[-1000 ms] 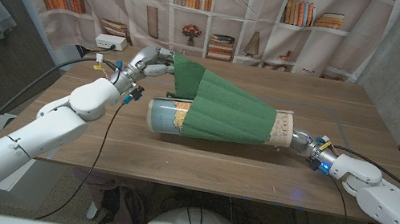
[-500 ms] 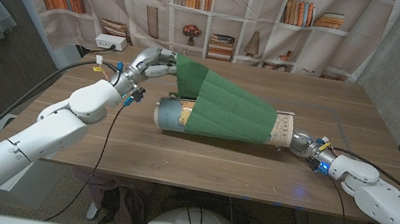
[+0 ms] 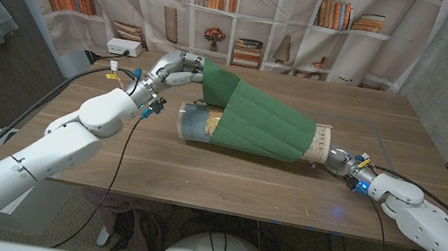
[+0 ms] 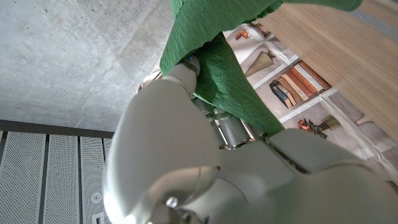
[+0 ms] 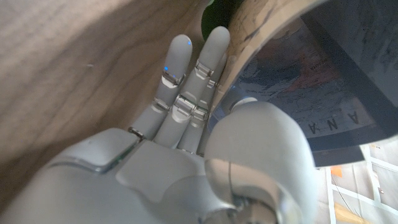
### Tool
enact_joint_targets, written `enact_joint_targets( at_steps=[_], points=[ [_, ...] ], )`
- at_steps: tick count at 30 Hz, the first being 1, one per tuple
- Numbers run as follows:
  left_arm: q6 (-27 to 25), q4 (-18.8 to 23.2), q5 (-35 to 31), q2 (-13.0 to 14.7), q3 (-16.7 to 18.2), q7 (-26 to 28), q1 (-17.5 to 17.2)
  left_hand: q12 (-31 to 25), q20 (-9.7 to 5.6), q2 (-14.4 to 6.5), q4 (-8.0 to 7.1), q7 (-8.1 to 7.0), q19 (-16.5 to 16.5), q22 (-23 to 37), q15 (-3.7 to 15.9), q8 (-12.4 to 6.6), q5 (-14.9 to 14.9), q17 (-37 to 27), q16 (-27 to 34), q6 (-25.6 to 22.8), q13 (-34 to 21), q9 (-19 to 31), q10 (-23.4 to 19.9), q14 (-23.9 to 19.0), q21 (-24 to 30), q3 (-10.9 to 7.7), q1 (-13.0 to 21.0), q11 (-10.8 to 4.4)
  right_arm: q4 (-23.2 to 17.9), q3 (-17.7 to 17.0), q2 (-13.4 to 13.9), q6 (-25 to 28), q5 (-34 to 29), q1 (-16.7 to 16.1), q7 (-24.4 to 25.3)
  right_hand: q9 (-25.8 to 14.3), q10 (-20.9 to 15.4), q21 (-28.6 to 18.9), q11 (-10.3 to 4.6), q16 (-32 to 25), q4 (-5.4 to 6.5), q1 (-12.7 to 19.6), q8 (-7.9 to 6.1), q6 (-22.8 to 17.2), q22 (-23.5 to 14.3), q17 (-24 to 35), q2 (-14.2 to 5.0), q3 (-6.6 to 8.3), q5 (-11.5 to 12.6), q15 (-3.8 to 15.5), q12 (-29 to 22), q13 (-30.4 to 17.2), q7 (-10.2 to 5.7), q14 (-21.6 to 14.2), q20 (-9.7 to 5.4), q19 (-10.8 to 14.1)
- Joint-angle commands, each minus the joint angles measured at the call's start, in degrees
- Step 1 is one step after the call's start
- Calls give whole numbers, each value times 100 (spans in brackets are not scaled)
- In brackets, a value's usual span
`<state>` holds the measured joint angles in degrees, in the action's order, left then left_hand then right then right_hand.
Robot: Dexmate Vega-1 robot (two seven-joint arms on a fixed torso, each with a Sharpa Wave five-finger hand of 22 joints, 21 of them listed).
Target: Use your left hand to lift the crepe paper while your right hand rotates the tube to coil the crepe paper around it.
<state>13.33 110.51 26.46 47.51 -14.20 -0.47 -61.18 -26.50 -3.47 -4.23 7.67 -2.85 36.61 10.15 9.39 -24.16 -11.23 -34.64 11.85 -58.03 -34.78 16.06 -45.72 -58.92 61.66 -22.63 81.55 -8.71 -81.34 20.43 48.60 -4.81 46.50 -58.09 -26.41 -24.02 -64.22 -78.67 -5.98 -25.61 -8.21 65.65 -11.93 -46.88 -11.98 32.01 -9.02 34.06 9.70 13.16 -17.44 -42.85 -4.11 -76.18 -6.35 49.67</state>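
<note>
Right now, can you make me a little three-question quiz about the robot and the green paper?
1. True or false: the left hand holds up a corner of the green crepe paper.
2. What does the right hand grip? A) a book B) the end of the rolled-up map tube C) a cable
3. Fill in: the tube lies on the wooden ____.

Key: 1 true; 2 B; 3 table.
</note>
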Motion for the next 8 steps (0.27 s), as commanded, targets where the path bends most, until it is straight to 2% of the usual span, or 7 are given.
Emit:
enact_joint_targets(
  at_steps=[1,8],
  points=[
    [54,-10,55,-20,-56,-117,36,21,-780,24,14,11,-14,4,371,20,-2,-19,17,-24,-10,9,-20,-43,39,-56,37,48,119,-3,-51,39,1,0,35,-27,-52,-31,-76,6,-8,180,-29,-88,-7,28,-138,62,43,1,25,-5,-81,8,-656,-41],
    [53,-25,70,-26,-57,-110,25,15,-773,31,14,14,-11,6,380,19,-1,-21,21,-18,-19,16,-28,-48,46,-55,36,38,176,4,-83,35,-9,49,13,-30,-51,-50,-88,25,-8,181,-31,-87,-4,19,-139,65,43,1,28,-26,-90,22,-656,-55]
  ],
)
